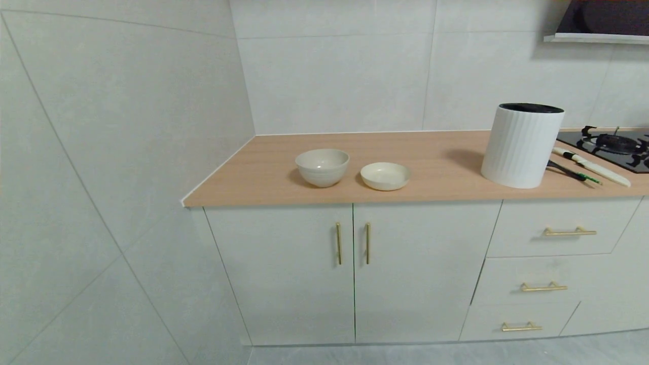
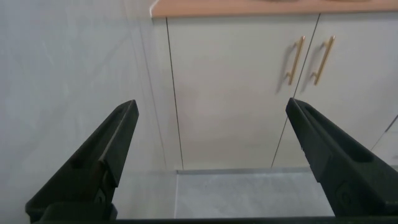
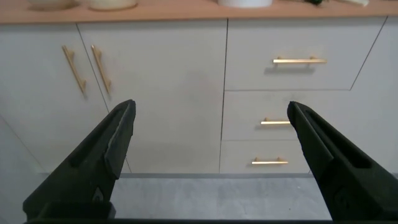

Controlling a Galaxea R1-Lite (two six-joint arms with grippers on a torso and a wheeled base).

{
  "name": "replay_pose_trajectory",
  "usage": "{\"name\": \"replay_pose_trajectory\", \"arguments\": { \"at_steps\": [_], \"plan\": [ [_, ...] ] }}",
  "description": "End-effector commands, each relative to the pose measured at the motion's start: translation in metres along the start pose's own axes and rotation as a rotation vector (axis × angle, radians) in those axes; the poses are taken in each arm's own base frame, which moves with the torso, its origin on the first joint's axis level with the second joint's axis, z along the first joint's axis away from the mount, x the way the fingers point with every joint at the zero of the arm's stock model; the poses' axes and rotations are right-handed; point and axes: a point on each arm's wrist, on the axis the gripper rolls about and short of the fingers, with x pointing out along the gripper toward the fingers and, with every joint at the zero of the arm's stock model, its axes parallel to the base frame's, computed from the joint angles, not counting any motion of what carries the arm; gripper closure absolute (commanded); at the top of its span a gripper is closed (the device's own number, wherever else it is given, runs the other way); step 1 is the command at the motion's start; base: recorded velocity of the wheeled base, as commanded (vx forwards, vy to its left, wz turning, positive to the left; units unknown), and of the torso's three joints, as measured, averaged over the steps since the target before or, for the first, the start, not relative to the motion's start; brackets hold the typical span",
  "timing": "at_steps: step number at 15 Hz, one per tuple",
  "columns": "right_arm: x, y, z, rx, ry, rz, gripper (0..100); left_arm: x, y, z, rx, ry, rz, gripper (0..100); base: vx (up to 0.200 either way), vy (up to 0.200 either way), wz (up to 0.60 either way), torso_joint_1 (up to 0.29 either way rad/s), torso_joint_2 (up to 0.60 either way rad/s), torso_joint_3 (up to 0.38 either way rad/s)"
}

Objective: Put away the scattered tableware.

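Left gripper (image 2: 211, 104), right gripper (image 3: 209, 104) gape empty (facing cabinet (image 1: 284, 274)) — bowl (image 1: 322, 167), dish (image 1: 385, 176) above on counter (image 1: 446, 170).

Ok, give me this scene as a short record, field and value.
bowl: on counter, left of dish, apart
dish: on counter, empty
canister: upright, farther right
utensils: lying between canister and stove
doors: shut
left gripper: open, empty, facing doors
right gripper: open, empty, facing drawers
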Motion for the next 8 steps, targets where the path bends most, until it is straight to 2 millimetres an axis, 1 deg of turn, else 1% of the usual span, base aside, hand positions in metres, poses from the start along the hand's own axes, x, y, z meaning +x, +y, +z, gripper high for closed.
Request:
{"name": "replay_pose_trajectory", "arguments": {
  "at_steps": [1,8],
  "plan": [
    [0.0,0.0,0.0,0.0,0.0,0.002,0,0.0,0.0,-0.0001,0.0,0.0,0.0,0,0.0,0.0,0.0,-0.203,0.5,0.295],
    [0.0,0.0,0.0,0.0,0.0,0.0,0,0.0,0.0,-0.0001,0.0,0.0,0.0,0,0.0,0.0,0.0,-0.179,0.47,0.296]
  ]
}}
